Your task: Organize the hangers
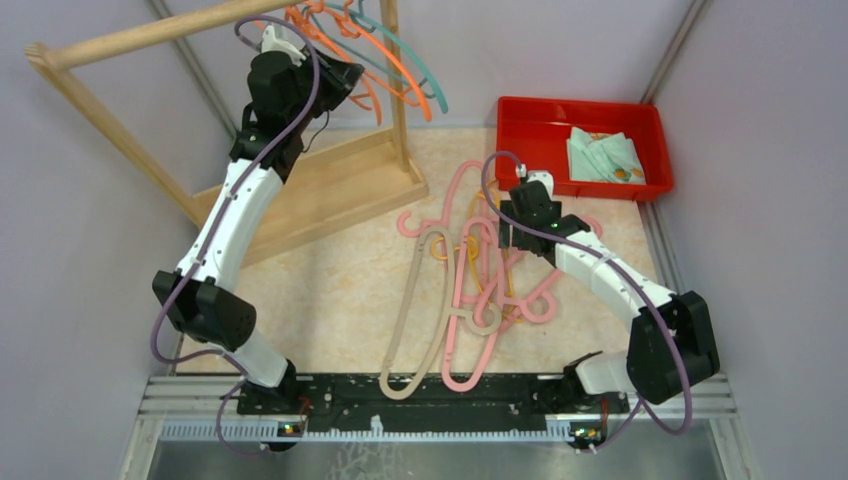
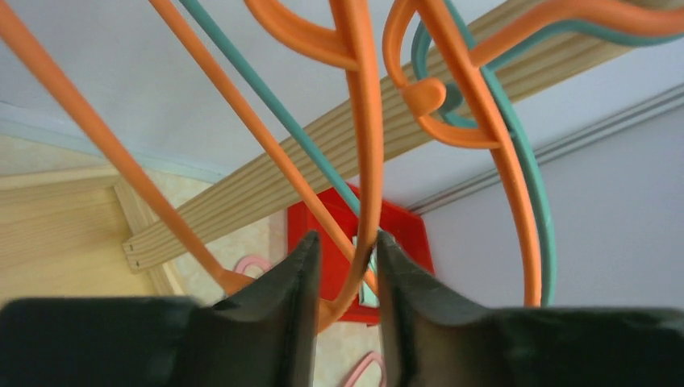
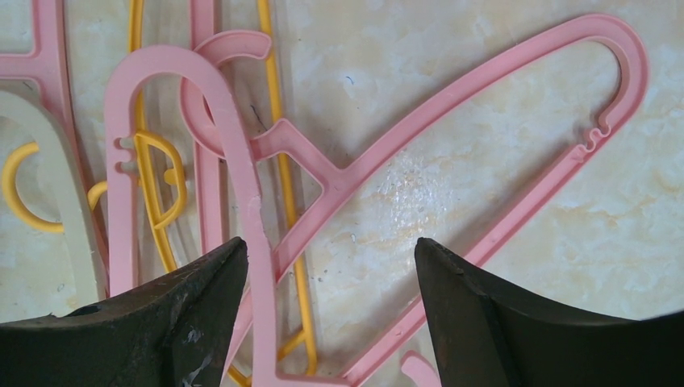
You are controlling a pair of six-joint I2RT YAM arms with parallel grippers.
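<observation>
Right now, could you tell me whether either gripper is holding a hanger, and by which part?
Neither: the left gripper, slightly open, straddles one arm of an orange hanger; the right gripper is empty.

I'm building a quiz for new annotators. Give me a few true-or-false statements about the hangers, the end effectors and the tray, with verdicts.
1. A teal hanger hangs on the wooden pole. True.
2. The right end effector is clamped on a yellow hanger. False: its jaws stand open above pink hangers and hold nothing.
3. The red tray is empty. False: a pale green folded item lies in it.
4. An orange hanger runs between the fingers of the left end effector. True.
5. A beige hanger lies on the table beside the pink ones. True.
</observation>
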